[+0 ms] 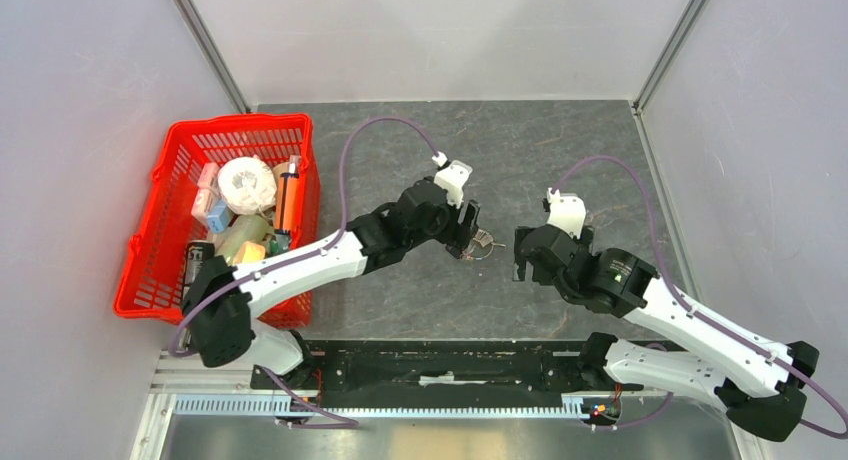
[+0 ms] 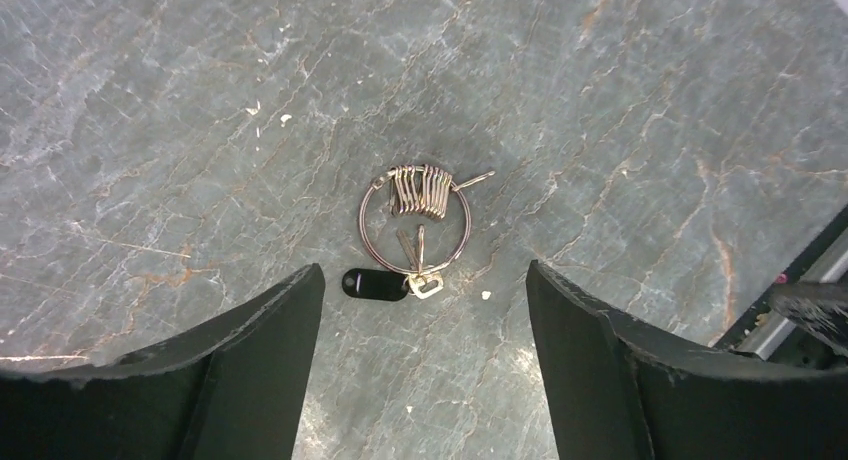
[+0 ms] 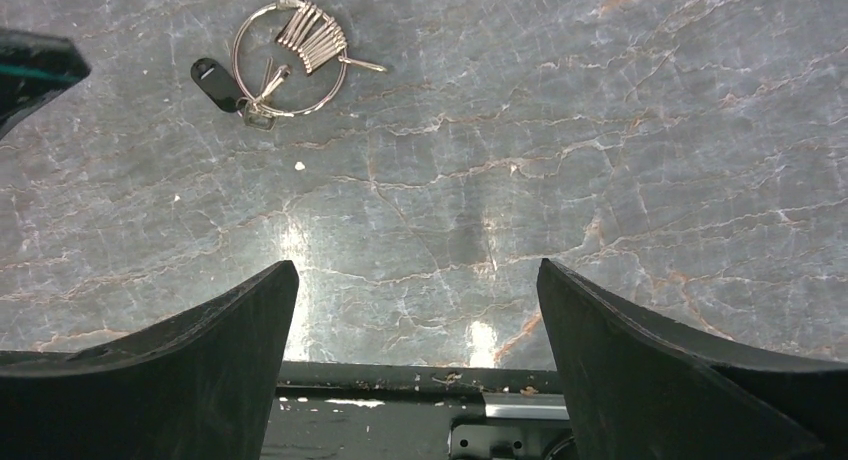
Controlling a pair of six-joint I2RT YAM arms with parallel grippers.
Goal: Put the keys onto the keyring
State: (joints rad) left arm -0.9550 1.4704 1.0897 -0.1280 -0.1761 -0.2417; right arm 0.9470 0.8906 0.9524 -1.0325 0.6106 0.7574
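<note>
Both jaws open, empty. Keys (image 2: 420, 192) fanned on keyring (image 2: 362, 223), midway between bench side edges; black-head key (image 2: 372, 283) seemingly attached. Lift left jaws straight up, avoid snagging.

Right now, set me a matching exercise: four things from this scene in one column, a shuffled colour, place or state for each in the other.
1 silver keys
2 black key head
3 basket
4 left fingers

A red
B spread open
C fanned together on the ring
D lying just outside the ring

Pairs: 1-C, 2-D, 3-A, 4-B
</note>
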